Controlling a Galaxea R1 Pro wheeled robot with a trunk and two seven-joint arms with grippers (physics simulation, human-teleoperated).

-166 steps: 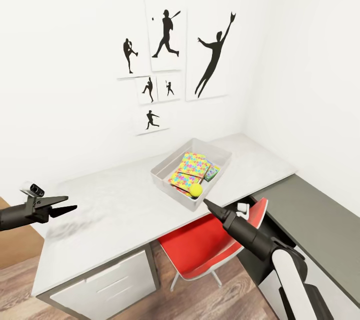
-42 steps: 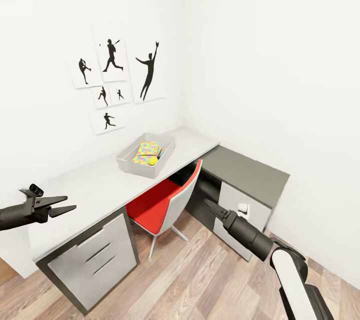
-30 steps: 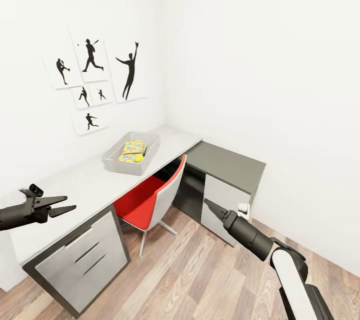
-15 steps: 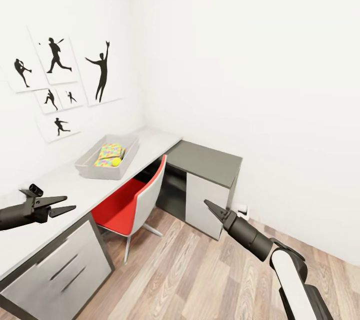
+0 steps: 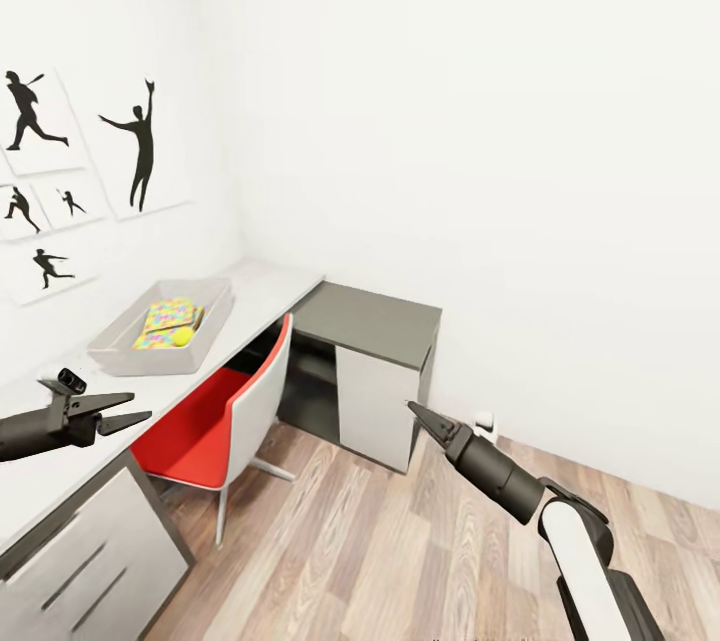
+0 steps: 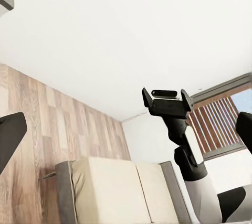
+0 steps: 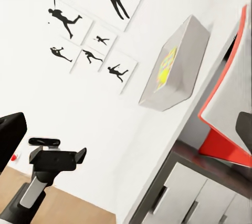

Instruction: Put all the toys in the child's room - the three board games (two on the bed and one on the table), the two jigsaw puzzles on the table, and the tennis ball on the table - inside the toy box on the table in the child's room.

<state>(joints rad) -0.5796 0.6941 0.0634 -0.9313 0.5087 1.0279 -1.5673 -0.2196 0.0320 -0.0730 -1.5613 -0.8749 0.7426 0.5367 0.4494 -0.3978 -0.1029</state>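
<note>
White walls and a wood-plank floor (image 5: 400, 541) surround you, and the counter (image 5: 255, 296) stands at your left with the toy box (image 5: 130, 356) on it. Inside lie a jigsaw puzzle (image 5: 168, 316) and the tennis ball (image 5: 184, 335). Your left end effector (image 5: 130, 418) is wide open and empty; your right end effector (image 5: 418, 413) looks wide open and empty. Probably you should turn toward the bed (image 6: 115, 190), keeping both arms away from the red chair (image 5: 215, 421).

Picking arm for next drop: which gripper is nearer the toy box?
Left. The left gripper hovers over the table edge just short of the toy box; the right gripper is out over the floor, past the red chair.
</note>
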